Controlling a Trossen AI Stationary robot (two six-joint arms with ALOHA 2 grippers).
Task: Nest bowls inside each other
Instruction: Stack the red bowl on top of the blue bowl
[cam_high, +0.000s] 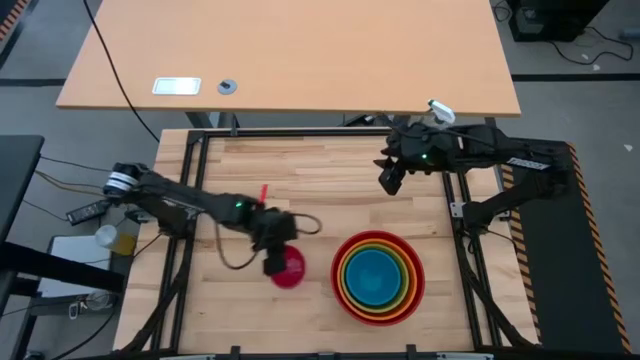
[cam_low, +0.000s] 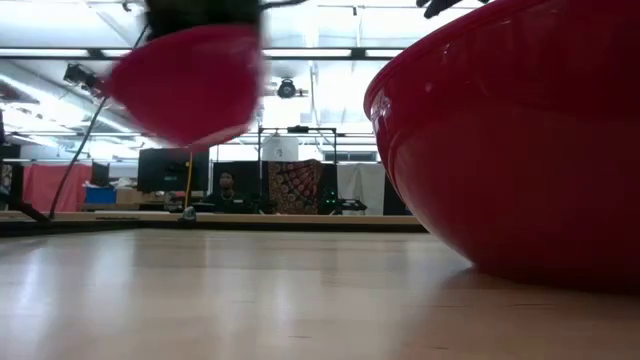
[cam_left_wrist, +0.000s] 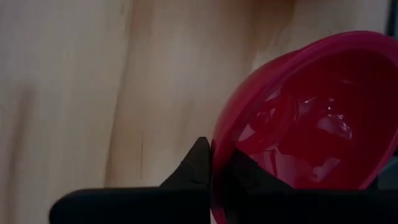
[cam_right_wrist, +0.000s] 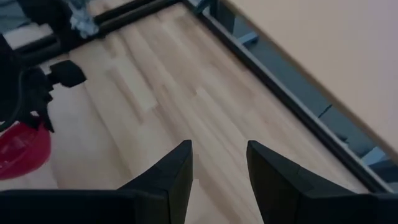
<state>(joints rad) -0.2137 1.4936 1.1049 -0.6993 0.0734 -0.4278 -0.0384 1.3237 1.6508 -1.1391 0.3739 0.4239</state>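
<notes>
The smallest, magenta-pink bowl hangs in my left gripper, clear of the wood near the table's front middle; the low view shows this pink bowl in the air. To its right stands a nest of bowls: blue inside lime green, inside orange, inside the large red bowl, which rests on its base. My right gripper waits open, high over the table's far right, with nothing between its fingers. My left gripper pinches the pink bowl's rim with one finger outside the wall and the other finger inside the hollow. The fingers slant down from the table's left. The bowl is lifted clear and tilted, its opening turned partly sideways.
A light desk stands beyond the far edge, and black frame rails border the table. A cable loop trails by the left arm. Bare wood lies between the arms. A person sits far off in the room.
</notes>
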